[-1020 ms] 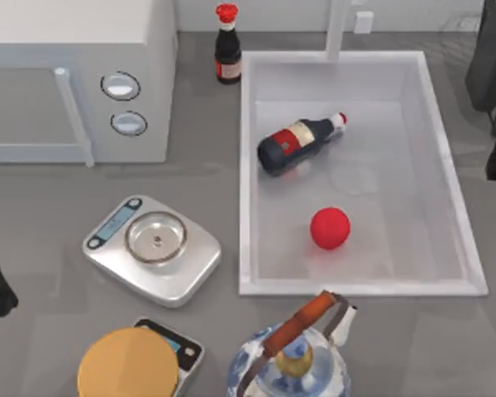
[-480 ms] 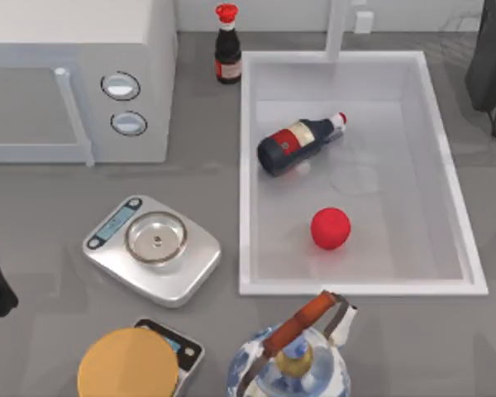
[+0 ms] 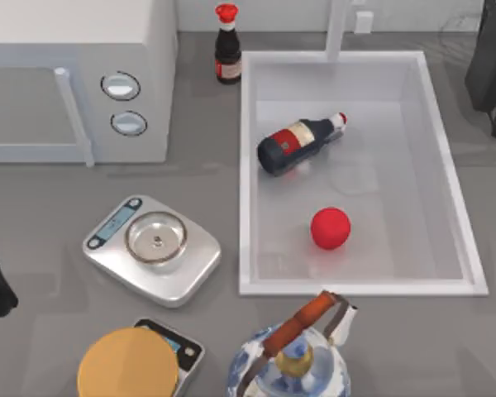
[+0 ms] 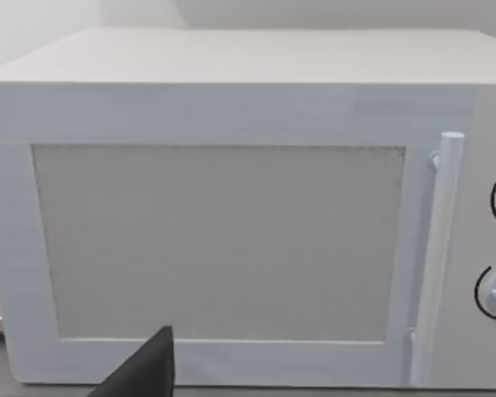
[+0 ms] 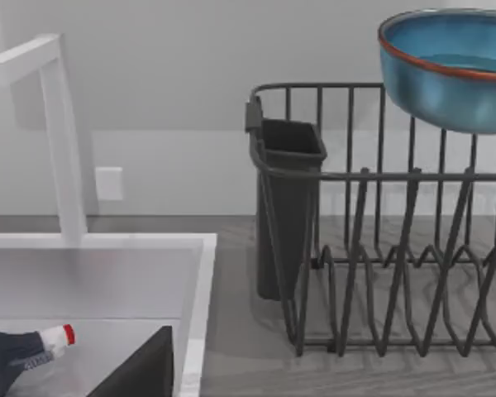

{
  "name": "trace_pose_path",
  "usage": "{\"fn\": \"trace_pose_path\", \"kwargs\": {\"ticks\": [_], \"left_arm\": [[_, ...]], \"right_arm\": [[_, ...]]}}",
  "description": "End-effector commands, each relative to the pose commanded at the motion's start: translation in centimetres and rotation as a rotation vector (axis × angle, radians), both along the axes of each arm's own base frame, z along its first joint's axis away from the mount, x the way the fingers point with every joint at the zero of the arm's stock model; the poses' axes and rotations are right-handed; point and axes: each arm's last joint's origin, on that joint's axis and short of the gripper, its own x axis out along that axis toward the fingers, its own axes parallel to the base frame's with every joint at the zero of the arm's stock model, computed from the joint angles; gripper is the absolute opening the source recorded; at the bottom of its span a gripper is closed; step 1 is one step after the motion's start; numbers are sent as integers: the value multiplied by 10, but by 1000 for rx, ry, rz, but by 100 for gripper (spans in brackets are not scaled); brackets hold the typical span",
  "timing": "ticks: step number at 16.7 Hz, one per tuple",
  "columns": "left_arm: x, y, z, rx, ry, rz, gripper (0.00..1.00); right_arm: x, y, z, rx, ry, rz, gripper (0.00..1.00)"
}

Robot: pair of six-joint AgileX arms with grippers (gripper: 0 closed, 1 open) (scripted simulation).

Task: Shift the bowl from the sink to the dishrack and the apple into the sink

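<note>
The bowl (image 5: 448, 70) sits on the dishrack (image 5: 380, 248) at upper right of the right wrist view; the apple (image 3: 330, 228) lies low-centre in the sink (image 3: 446, 165). Both placements look done. I cannot tell either gripper's state.

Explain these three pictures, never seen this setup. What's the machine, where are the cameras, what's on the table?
It is a simulated two-arm AgileX robot at a kitchen counter. One camera looks down from above; the other two sit on the arms' wrists.

From above: the sink holds the apple and a bottle lying on its side. An upright bottle stands beside the sink, with a microwave, a kitchen scale and a kettle on the counter.

The left wrist camera faces the microwave door. The right wrist camera sees the dishrack with the bowl at its top. Neither arm holds anything that I can see.
</note>
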Motion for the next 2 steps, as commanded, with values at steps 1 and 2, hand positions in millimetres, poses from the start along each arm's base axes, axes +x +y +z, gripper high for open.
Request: {"fn": "trace_pose_path", "kwargs": {"ticks": [1,2], "left_arm": [[0,0,0,0,0,0,100],[0,0,0,0,0,0,100]], "right_arm": [[0,0,0,0,0,0,100],[0,0,0,0,0,0,100]]}}
